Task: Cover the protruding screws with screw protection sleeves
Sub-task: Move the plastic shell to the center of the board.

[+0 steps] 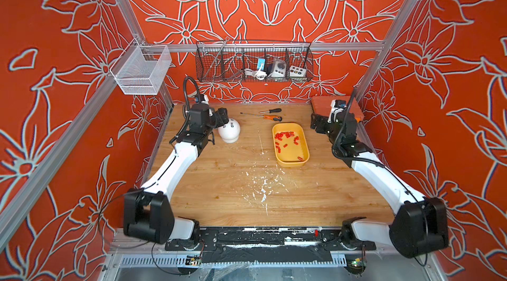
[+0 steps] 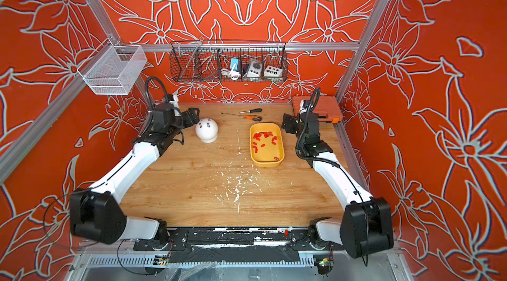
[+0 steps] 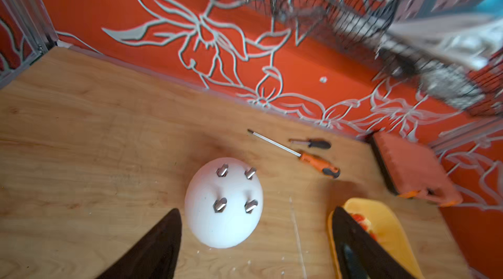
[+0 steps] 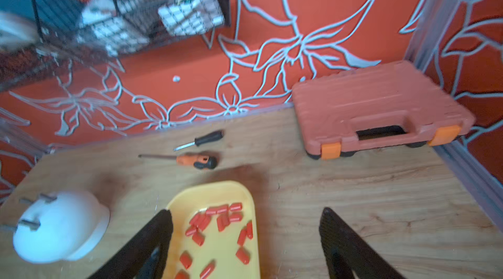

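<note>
Near the far edge of the table [image 1: 247, 189] are set a tray [image 1: 292, 164] of sleeves [image 4: 223, 220] and a dome [image 1: 229, 132] with four bare screws [image 3: 220, 205]. The left gripper [image 3: 255, 209] and right gripper [image 4: 245, 211] are held wide, seemingly empty; a sleeve must be picked first.

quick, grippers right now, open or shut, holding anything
left gripper: open, holding nothing
right gripper: open, holding nothing
</note>
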Tool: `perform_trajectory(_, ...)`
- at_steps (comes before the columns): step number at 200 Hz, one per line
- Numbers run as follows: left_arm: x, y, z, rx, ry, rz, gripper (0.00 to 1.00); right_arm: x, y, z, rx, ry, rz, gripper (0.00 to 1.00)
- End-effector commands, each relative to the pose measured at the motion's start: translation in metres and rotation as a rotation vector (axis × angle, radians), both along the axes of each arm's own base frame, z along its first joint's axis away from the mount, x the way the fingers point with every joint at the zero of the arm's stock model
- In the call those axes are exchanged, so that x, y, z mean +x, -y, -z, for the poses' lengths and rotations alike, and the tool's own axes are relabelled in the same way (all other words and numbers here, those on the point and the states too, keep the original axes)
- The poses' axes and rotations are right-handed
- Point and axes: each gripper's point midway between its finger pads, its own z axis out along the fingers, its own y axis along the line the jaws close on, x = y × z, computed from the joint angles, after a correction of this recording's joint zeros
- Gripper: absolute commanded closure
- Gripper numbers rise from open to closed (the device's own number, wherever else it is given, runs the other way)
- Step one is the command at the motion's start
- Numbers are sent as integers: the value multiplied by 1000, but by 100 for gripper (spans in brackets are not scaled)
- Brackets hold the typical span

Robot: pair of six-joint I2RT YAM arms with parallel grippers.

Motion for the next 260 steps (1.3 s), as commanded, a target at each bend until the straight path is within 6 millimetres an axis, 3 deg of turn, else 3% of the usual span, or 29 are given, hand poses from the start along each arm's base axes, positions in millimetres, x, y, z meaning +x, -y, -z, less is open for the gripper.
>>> perform_trajectory(1, 2, 13, 37, 76, -169, 81, 10, -21, -18, 24, -16, -105, -113, 14)
perform_trajectory(30, 19, 26, 53, 119, -199, 100, 10, -43, -28, 48, 21, -105, -176, 14)
perform_trajectory(64, 38, 24, 71, 180, -230, 63, 6, -58, -32, 71, 9, -105, -197, 13)
perform_trajectory(145, 75, 19, 106, 289, -269, 59, 5, -59, -36, 76, 17, -90, -205, 12)
perform_trajectory(260, 62, 23, 156, 261, -378, 110, 5, -59, -36, 83, 26, -100, -202, 11)
